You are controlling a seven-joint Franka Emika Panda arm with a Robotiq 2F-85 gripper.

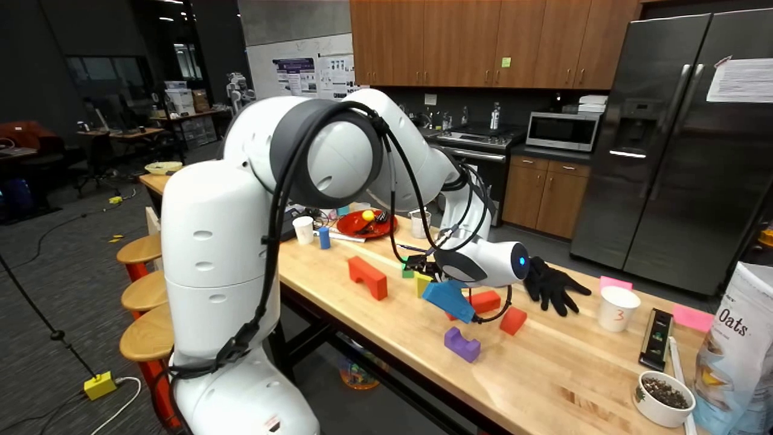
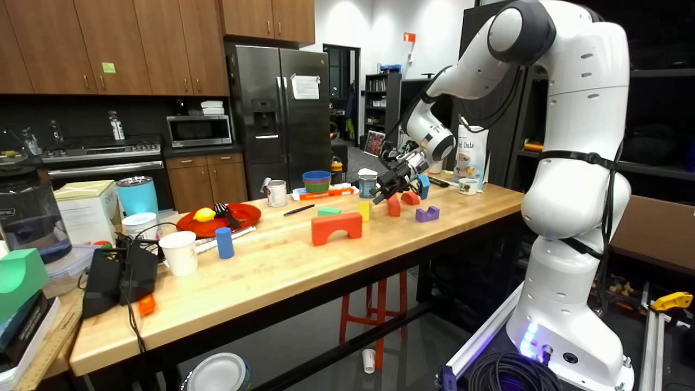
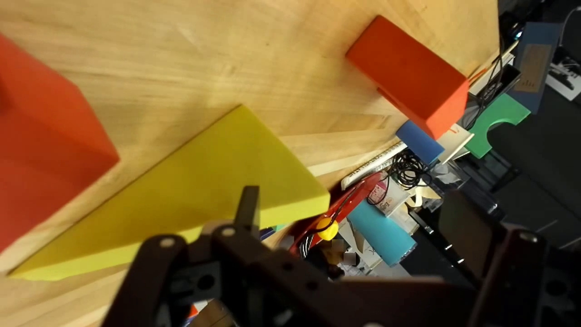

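Observation:
My gripper is open in the wrist view, with nothing held between its fingers. Low over the table, the gripper hangs tilted. Nearest is a yellow block, a wedge-like slab standing upright; one finger overlaps its edge in view, and contact is unclear. The yellow block is partly hidden by the arm in an exterior view. Close by lie a green block, a red arch, a red block, a red rounded block and a purple notched block.
A blue piece with a cable sits at the wrist. Farther along are a red plate with a yellow lemon, a blue cylinder and paper cups. A black glove, cup and oats bag occupy the opposite end.

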